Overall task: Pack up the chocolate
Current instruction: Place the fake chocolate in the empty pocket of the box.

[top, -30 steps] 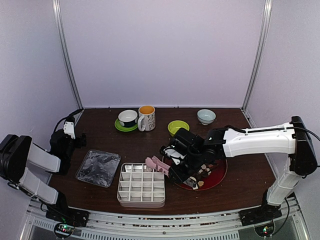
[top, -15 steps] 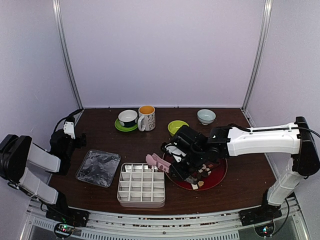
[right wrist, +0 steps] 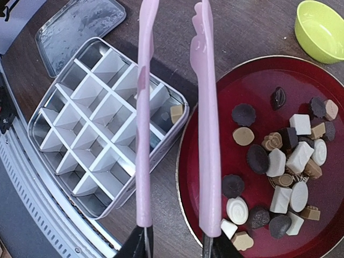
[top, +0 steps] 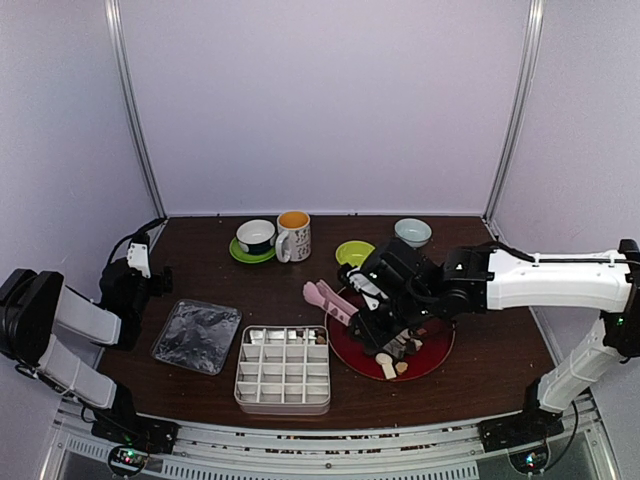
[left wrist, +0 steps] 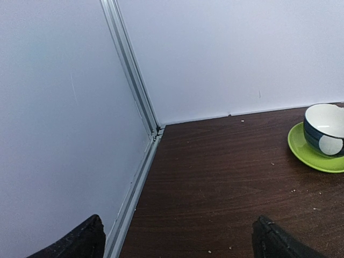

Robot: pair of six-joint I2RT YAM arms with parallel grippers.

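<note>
On the dark wood table (top: 200,250), walled in pale panels (top: 320,100), the chocolate (right wrist: 279,161) sits on a red plate (right wrist: 242,86) beside a divided tray (right wrist: 91,129), the right gripper (right wrist: 177,248) clasping pink tongs (right wrist: 207,134), the left gripper (left wrist: 177,244) spread wide.

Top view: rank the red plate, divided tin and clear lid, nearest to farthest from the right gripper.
From the right gripper:
1. Red plate, directly beneath it.
2. Divided tin, just left of the plate.
3. Clear lid, farthest left, beyond the tin.
</note>
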